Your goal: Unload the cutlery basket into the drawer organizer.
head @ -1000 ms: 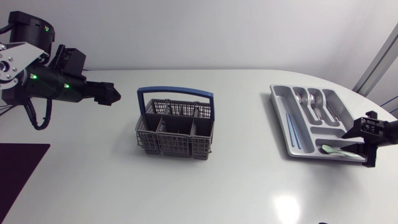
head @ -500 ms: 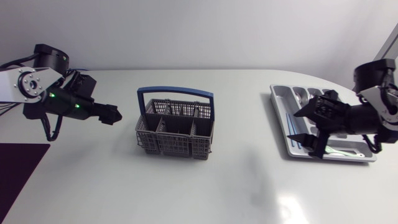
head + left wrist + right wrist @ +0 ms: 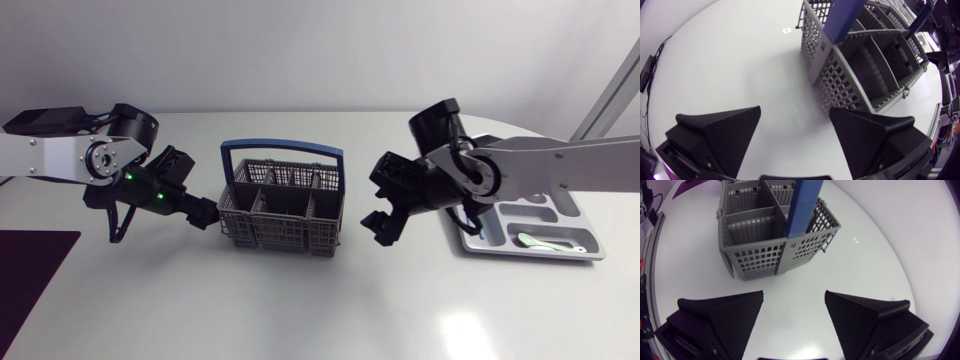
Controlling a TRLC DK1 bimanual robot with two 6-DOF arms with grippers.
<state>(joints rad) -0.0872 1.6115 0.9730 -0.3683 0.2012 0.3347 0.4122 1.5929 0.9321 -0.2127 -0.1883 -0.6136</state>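
The grey cutlery basket with a blue handle stands mid-table. No cutlery shows in its compartments in either wrist view. My left gripper sits open just off the basket's left side, with the basket ahead of its fingers. On the other side my right gripper is open and empty, facing the basket. The grey drawer organizer lies at the far right, partly hidden by my right arm; a pale green utensil rests in its front compartment.
A dark mat covers the table's front left corner. Bare white tabletop lies in front of the basket and between it and the organizer.
Both arms have swung in toward the basket. My right gripper left the organizer, crossed leftward to the basket's right side and opened wider. My left gripper moved right and down to the basket's left wall.
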